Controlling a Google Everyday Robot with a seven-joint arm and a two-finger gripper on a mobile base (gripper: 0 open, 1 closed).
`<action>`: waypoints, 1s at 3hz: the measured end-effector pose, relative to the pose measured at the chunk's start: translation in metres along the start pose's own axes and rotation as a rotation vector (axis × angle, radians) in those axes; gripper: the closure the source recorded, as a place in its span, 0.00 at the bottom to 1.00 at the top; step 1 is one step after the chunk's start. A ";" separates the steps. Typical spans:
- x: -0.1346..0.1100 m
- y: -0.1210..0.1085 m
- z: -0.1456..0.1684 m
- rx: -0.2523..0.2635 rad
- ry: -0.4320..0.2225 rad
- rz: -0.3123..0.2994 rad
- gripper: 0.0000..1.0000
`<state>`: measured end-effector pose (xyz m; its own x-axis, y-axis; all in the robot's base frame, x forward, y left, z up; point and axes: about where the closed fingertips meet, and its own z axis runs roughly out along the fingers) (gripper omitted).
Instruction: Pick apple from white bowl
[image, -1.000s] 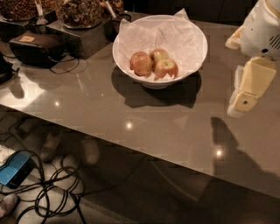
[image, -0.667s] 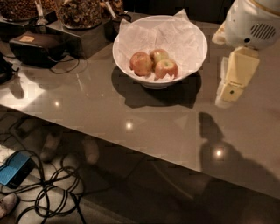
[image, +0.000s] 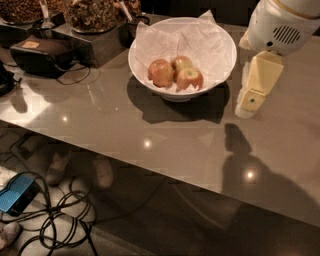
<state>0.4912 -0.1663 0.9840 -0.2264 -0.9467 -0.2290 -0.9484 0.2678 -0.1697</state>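
The white bowl (image: 220, 37), lined with crinkled white paper, stands on the grey table at the upper middle. Three apples lie in it. The small pale yellow-green apple (image: 181, 62) with a pinkish blush sits at the back, between a bigger reddish-orange apple (image: 160, 72) on the left and a red apple with a green stem dimple (image: 190, 78) in front. My gripper (image: 250, 102) hangs from the white arm at the right. It points down just right of the bowl's rim, well above the table and outside the bowl.
A black box (image: 37, 52) with cables and dark containers of snacks (image: 92, 15) stand at the back left. The table's front edge runs from the left down to the lower right. Cables (image: 60, 220) and a blue object (image: 17, 192) lie on the floor below.
My gripper and arm have moved left, from the frame's right edge to just beside the bowl. The bowl and apples have not moved.
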 end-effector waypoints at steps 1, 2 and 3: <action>-0.023 -0.019 0.023 -0.057 -0.010 0.066 0.00; -0.054 -0.041 0.045 -0.103 -0.024 0.050 0.00; -0.062 -0.048 0.046 -0.077 -0.048 0.048 0.00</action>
<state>0.5613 -0.1125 0.9624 -0.2630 -0.9229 -0.2813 -0.9514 0.2965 -0.0832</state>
